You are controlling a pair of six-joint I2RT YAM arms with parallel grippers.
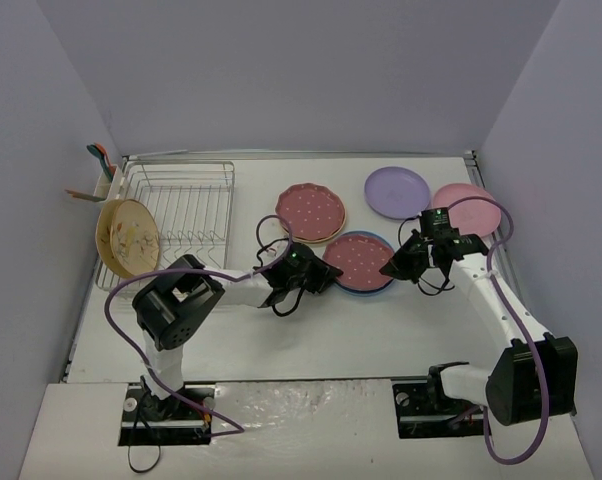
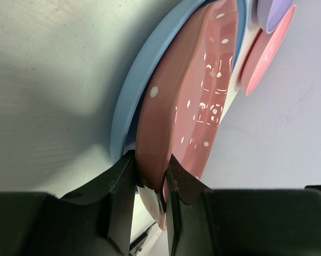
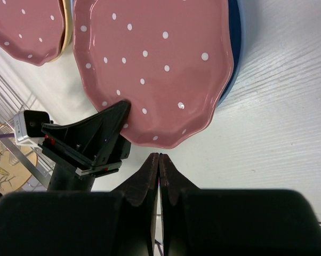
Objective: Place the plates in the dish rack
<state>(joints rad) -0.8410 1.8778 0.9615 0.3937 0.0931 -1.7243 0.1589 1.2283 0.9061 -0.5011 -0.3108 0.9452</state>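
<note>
Atop blue plate (image 2: pixel 133 90), left gripper (image 2: pixel 150 172) pinching speckled plate (image 2: pixel 195 90), right gripper (image 3: pixel 159 160) pressed together alongside

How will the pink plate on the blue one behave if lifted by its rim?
Probably stiff: the pink plate shows no bend between the left fingers. Its glossy surface may slip. Gripped at one edge, it could tilt down.

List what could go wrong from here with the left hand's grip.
1. The left hand pinches only the rim of the speckled plate; lifted, it may slip out.
2. The blue plate underneath may get dragged along.
3. The right hand, shut, hangs close beside; the two could bump.
</note>
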